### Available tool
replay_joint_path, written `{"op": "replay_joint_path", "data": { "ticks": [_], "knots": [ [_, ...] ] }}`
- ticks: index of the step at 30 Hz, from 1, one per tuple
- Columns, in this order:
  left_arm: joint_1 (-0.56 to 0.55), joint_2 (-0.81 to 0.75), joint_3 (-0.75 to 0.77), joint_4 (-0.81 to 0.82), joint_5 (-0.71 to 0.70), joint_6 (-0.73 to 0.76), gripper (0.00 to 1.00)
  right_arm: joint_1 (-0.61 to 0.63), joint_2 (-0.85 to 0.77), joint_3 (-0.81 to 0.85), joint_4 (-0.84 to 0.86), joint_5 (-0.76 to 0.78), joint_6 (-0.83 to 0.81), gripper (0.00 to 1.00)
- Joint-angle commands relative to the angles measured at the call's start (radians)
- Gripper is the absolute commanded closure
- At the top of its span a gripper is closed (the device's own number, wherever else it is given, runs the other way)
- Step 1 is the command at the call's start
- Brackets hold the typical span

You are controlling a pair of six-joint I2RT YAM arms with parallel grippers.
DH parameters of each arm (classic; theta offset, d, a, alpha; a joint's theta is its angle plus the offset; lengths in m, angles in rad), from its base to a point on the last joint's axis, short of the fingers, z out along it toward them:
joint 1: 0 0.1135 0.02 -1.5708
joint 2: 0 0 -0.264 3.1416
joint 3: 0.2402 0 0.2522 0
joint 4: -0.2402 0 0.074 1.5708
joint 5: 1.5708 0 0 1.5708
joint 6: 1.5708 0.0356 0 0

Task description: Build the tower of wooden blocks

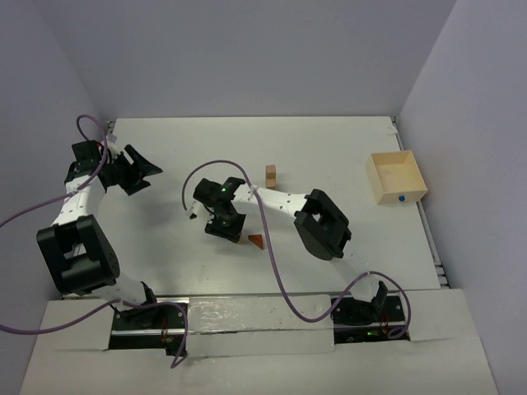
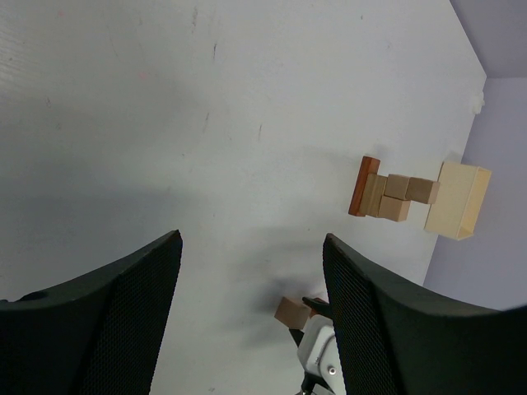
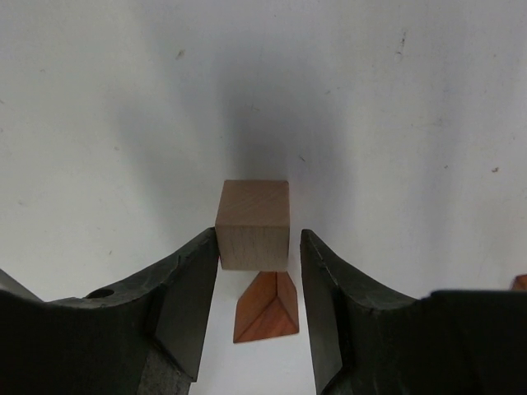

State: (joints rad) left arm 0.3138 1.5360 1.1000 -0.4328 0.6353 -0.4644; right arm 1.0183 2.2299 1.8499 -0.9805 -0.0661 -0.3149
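Right fingers [image 3: 254, 271] closing around tan cube [image 3: 254, 225] above wedge [image 3: 266, 309]; left fingers [image 2: 251, 280] apart, near table's left edge

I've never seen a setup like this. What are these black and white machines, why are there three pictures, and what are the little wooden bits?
Those are two robot arms bolted to a white table. One picture looks down from overhead; the other two come from small cameras on each arm's wrist, so you see the black fingers up close.

The right gripper has a tan cube between its fingers, with a reddish-brown wedge lying just beyond it. The left gripper is open and holds nothing.

Farther back stands the tower, a small stack of tan cubes with a reddish-brown piece, seen sideways in the left wrist picture. Near the right edge sits a pale wooden box with a blue dot.
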Motion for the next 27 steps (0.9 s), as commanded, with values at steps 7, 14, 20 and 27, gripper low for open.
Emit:
{"op": "replay_joint_path", "data": {
  "ticks": [7, 14, 20, 27],
  "knots": [
    [0.004, 0.001, 0.015, 0.027, 0.019, -0.005, 0.24, -0.001, -0.095, -0.110, 0.104, -0.023, 0.023, 0.61],
    [0.004, -0.001, 0.015, 0.025, 0.012, -0.006, 0.25, 0.001, -0.207, -0.092, 0.085, -0.019, 0.097, 1.00],
    [0.003, 0.000, 0.014, 0.028, 0.015, -0.009, 0.25, -0.019, -0.364, -0.118, 0.059, 0.004, 0.182, 1.00],
    [0.003, -0.008, 0.009, 0.032, 0.012, -0.010, 0.25, -0.228, -0.413, -0.082, -0.039, -0.085, 0.403, 1.00]
  ]
}}
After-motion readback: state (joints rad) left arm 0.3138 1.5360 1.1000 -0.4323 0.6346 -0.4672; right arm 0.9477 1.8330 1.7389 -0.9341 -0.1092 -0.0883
